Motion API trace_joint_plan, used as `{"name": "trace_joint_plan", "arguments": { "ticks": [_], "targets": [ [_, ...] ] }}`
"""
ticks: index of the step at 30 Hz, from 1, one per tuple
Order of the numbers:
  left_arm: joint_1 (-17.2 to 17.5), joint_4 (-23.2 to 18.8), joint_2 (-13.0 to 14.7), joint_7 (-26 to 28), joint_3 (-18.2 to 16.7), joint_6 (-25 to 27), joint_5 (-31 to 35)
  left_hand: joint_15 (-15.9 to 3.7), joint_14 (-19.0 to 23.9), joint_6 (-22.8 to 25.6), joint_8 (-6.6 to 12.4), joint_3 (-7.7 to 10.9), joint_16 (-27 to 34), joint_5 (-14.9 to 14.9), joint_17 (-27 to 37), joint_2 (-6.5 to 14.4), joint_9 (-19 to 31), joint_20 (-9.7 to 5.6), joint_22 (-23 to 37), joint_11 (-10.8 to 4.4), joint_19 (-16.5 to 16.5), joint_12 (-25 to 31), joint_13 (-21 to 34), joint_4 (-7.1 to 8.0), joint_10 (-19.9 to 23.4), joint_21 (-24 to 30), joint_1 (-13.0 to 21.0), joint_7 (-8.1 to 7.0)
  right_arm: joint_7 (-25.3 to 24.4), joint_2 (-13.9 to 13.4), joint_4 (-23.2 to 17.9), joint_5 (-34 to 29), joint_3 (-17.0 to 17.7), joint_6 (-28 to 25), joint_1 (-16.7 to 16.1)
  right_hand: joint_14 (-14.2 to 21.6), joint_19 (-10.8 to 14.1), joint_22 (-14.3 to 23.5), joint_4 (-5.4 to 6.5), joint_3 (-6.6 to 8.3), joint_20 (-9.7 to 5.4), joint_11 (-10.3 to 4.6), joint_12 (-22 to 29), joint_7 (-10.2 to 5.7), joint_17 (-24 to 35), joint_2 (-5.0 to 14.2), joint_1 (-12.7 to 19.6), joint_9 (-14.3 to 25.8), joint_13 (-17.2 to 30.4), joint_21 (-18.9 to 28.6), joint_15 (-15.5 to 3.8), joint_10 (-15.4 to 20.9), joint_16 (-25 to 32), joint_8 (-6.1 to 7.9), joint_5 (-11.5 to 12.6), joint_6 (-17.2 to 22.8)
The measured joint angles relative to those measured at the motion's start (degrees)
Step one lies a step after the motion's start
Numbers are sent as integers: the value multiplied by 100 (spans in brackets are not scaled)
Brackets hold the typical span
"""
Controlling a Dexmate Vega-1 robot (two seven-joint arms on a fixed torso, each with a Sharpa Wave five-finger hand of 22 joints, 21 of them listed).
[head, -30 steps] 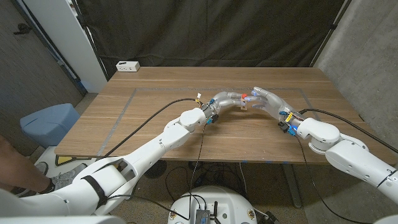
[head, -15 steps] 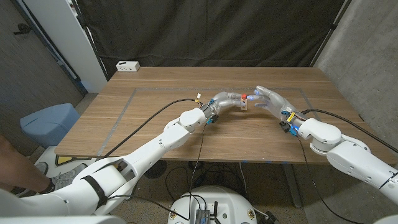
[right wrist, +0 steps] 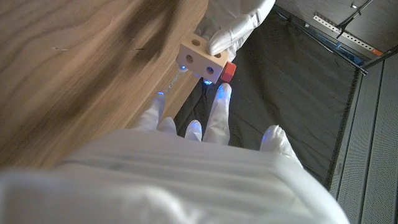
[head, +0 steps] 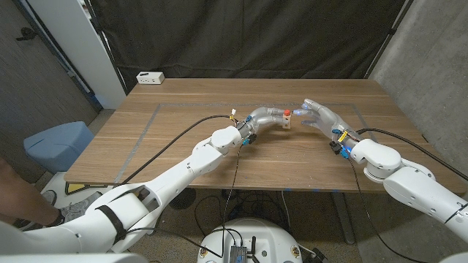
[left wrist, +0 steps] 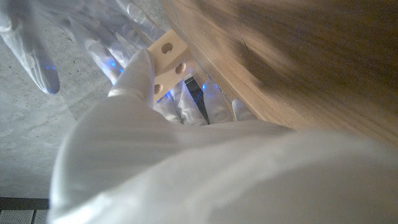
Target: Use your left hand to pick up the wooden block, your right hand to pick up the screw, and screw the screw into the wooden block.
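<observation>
Head view: the left hand [head: 265, 115] holds the wooden block [head: 286, 121] above the surface [head: 183, 139], mid-table; the red-headed screw [head: 287, 114] sits on the block's top. The right hand [head: 322, 117] has drawn back a little from the block since a second ago, fingers spread, grasping nothing.
Left wrist view: the left hand [left wrist: 134, 81] pinches the block [left wrist: 166, 61], whose holes face the camera.
Right wrist view: the right hand's fingertips [right wrist: 221, 93] are just short of the block [right wrist: 200, 61] and screw [right wrist: 229, 70].
</observation>
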Motion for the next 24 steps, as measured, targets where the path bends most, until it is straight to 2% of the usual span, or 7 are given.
{"name": "trace_joint_plan", "arguments": {
  "ticks": [3, 13, 17, 24],
  "targets": [
    [-6, 1, 2, -4, 0, -13, 10, 0, 0, 1, 0, 0, 0, 0, 0, 0, 3, 0, 0, 0, 0, 0, 0, 0, 0, 0, 0, -1, -14, 39, 26, -24, -2, -1, 42, -21, -19, 0, 0, 0, 19, -48, -21, -32, 0, 0, 0, 0, 0, -31, -10, -90, -36, -69, 0, -122],
    [-13, -6, 17, -5, -1, -15, 27, 0, 0, 7, -1, 0, 0, -2, 0, 0, 4, 0, 0, 0, 0, 0, 0, 0, 0, 0, 0, -7, -27, 96, 91, -86, -69, -13, 147, -211, -147, 0, 0, 0, 40, -35, -65, -77, 1, -22, 22, 27, 0, -102, 43, -388, -115, -195, 0, -495],
    [-12, -23, 23, -6, -3, -15, 27, 0, 0, 8, -2, 0, 0, -6, 0, 0, 3, 0, 0, 0, 0, 0, 0, 0, 0, 0, 0, -7, 21, 101, 117, -91, -101, -31, 200, -344, -333, 0, 0, 0, 64, 73, -70, -102, 16, -26, 18, 22, -1, -155, 93, -543, -120, -238, 0, -695],
    [-3, -58, 37, -4, -6, 3, 28, 0, 0, 8, -3, 0, 0, -7, 0, 0, 2, 0, 0, 0, 0, 0, 0, 0, 0, 0, 0, -7, 139, 101, 184, -92, -170, -50, 294, -353, -506, 0, 25, -25, 86, 39, -108, -135, 16, -46, -3, 10, -1, -156, 102, -754, -158, -279, 0, -933]
  ]
}}
